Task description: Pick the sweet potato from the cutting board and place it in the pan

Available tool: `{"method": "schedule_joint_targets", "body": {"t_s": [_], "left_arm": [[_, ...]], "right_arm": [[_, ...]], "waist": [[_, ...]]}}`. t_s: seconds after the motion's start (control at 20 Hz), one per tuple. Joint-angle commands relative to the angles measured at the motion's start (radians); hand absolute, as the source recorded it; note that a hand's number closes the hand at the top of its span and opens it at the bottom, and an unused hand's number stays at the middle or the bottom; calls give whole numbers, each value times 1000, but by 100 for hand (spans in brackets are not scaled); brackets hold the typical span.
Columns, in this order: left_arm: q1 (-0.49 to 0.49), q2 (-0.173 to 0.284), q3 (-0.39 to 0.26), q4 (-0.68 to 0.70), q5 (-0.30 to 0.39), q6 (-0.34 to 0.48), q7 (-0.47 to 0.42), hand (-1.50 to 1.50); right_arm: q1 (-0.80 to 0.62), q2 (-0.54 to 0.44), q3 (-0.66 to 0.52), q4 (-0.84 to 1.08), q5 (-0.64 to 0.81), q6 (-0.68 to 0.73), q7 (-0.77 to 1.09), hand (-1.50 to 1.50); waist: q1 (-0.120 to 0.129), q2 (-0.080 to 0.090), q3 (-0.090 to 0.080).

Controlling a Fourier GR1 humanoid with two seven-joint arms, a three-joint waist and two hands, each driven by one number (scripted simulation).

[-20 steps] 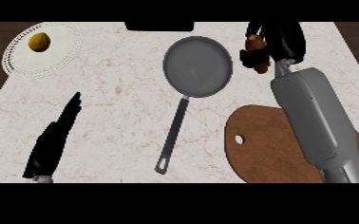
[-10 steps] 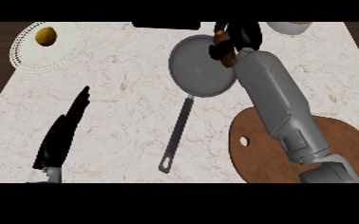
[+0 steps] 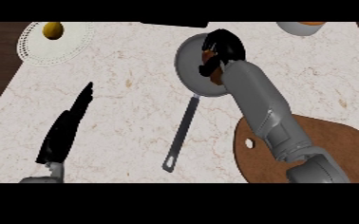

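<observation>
Counter (image 3: 133,104): pale, veined, marble-like stone; I am looking steeply down on it.

Pan (image 3: 188,66): round, grey, matte metal; its long thin handle is running down toward me, ending in a small hanging hole.

Right hand (image 3: 223,47): black, hovering over the pan's bowl. I am seeing its fingers curling round the sweet potato (image 3: 210,57), a small reddish-brown lump showing only in part under the fingers. The potato is sitting over the pan's inside; I cannot tell whether it is touching the pan's floor.

Right forearm: smooth grey cylinder, slanting up from the lower right and covering the pan's right rim.

Board (image 3: 322,137): rounded, brown, wood-toned, with a small hole near its left edge; lying at lower right, under the forearm.

Left hand (image 3: 67,126): black, fingers straight, resting at lower left, holding nothing.

Plate (image 3: 70,42): white, round, with a dotted rim, at upper left, carrying a small yellow rounded item (image 3: 53,29).

Bowl (image 3: 303,27): pale, cut off at the upper right edge.
</observation>
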Motion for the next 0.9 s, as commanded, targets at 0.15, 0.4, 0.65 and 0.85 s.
{"method": "schedule_joint_targets", "body": {"t_s": [0.15,0.4,0.65,0.85], "left_arm": [[-21,-3,1,-3,-7,4,1,0],[-32,-11,-11,-4,-9,-2,27,0],[-23,-21,-14,12,-21,12,6,0],[21,-1,12,9,-3,-1,-21,0]], "right_arm": [[0,24,-180,75,-198,28,-56,-150],[-7,24,-234,29,-272,-141,-220,-150],[-30,24,-331,-6,-340,-280,-276,-150],[14,-51,-399,-9,-388,-323,-333,-150]], "waist": [[12,5,1],[18,1,2],[0,3,1],[-22,-7,0]]}}
